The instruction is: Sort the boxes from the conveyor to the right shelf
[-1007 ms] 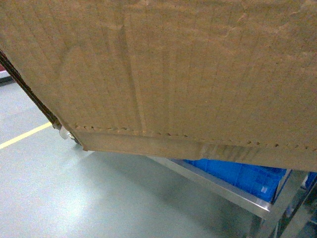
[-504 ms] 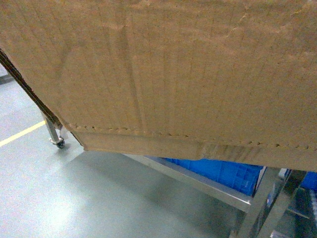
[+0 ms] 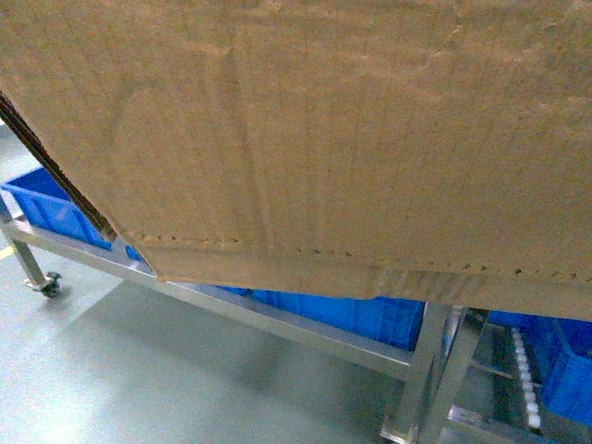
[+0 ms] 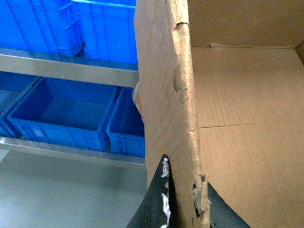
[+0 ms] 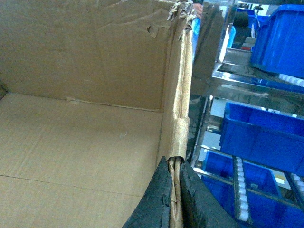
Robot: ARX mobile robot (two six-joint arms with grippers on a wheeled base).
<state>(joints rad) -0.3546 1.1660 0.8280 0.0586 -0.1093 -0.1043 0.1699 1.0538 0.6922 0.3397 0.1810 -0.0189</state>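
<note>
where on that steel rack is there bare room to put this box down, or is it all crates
The roller rail at lower right shows bare, bordered by blue crates and the rack's upright. Left of that upright, crates crowd the level. The cardboard box, pinched by left gripper and right gripper, hides everything above.

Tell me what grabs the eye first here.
A large brown corrugated cardboard box fills nearly the whole head view, held up with each end effector, left and right, clamped on a ragged side wall. Below and beside it sit bright blue plastic crates in a shiny stainless-steel rack.
</note>
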